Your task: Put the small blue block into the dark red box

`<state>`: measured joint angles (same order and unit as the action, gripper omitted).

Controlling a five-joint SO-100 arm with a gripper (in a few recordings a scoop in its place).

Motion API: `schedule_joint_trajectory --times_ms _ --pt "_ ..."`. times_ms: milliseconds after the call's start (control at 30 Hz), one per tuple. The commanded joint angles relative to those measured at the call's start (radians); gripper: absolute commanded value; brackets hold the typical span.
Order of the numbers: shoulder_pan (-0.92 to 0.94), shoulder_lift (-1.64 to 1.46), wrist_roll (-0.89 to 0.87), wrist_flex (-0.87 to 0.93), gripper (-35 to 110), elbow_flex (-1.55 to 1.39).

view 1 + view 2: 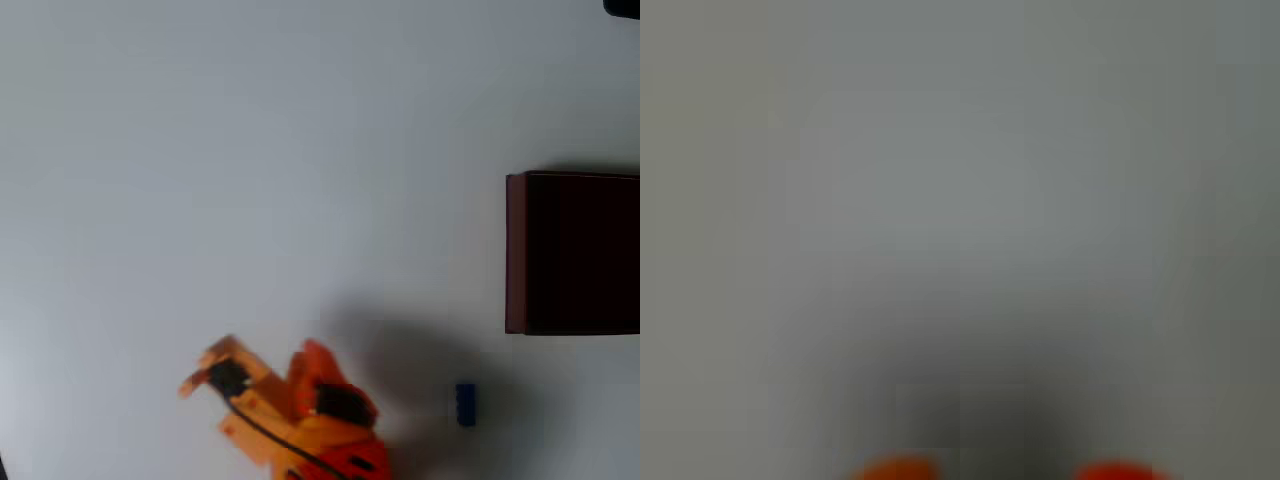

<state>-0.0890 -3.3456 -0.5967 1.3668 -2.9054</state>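
The small blue block (466,404) lies flat on the white table near the bottom right of the overhead view. The dark red box (572,252) stands at the right edge, above the block, its inside almost black. My orange arm comes in from the bottom edge, and its gripper (203,365) points left, far to the left of the block and away from it. In the blurred wrist view two orange fingertips (895,468) peek up at the bottom with bare table in the gap, so the gripper (1005,470) is open and holds nothing.
The white table (250,150) stretches wide across the upper and left parts of the overhead view. A dark object (622,6) sits at the top right corner. The arm's shadow falls between the arm and the block.
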Motion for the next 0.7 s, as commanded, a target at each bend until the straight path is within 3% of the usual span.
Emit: schedule_joint_trajectory --times_ms 0,167,300,667 --pt "0.221 0.075 -0.077 0.063 14 0.187" --pt "0.512 0.508 -0.104 0.150 18 0.488" --pt "0.696 0.577 -0.144 0.179 19 0.525" --pt "0.838 0.741 -0.238 -0.029 22 0.344"
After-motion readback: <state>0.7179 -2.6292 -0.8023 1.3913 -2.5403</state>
